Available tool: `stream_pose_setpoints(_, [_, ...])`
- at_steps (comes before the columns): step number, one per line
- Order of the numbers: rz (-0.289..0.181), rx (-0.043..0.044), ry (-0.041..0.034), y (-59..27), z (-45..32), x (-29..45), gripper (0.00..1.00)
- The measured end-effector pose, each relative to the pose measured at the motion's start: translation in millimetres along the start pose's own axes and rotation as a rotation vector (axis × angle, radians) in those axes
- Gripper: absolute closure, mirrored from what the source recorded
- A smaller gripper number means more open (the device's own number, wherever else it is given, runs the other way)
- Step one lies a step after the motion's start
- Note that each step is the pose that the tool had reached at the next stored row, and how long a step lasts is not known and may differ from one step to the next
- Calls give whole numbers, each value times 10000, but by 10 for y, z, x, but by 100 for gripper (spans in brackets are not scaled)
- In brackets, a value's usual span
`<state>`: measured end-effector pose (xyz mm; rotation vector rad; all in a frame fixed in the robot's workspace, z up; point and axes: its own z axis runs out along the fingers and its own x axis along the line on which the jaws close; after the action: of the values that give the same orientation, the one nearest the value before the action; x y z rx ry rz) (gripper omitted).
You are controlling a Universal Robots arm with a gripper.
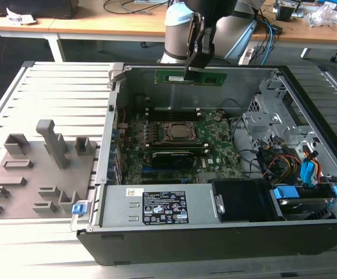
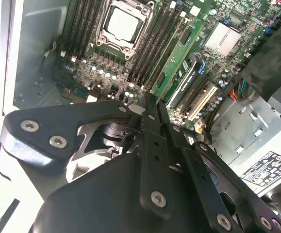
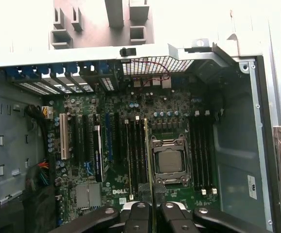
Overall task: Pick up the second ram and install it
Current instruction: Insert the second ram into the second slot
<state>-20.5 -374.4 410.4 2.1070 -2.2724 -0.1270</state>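
The second ram (image 1: pixel 215 77), a long green stick, hangs level in front of the back wall of the open computer case (image 1: pixel 308 232). My gripper (image 1: pixel 190 71) is shut on its middle from above. In the first wrist view the ram (image 3: pixel 147 160) runs edge-on out from between my gripper (image 3: pixel 152 209) fingers, over the memory slots (image 3: pixel 136 155) beside the processor socket (image 3: pixel 169 161). In the second wrist view the ram (image 2: pixel 176 60) slants away from my gripper (image 2: pixel 152 104) above the motherboard (image 2: pixel 96 73). The stick is in the air, well above the board.
The processor socket (image 1: pixel 177 132) sits mid-board with slots on both sides. A black card (image 1: pixel 171 157) lies in front of it. The power supply (image 1: pixel 156 206) fills the case front, with drive cage and cables (image 1: pixel 284 157) at the exterior view's right. A grey fixture plate (image 1: pixel 40 168) lies left.
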Motion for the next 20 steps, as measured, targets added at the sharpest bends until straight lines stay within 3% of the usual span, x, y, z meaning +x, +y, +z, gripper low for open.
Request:
stream_pose_setpoints(7, [0, 0, 4, -11, 25, 0, 86])
stream_pose_setpoints(14, [0, 0, 4, -29, 179, 4, 86])
stream_pose_setpoints(20, [0, 0, 5, -35, 245, 5, 86])
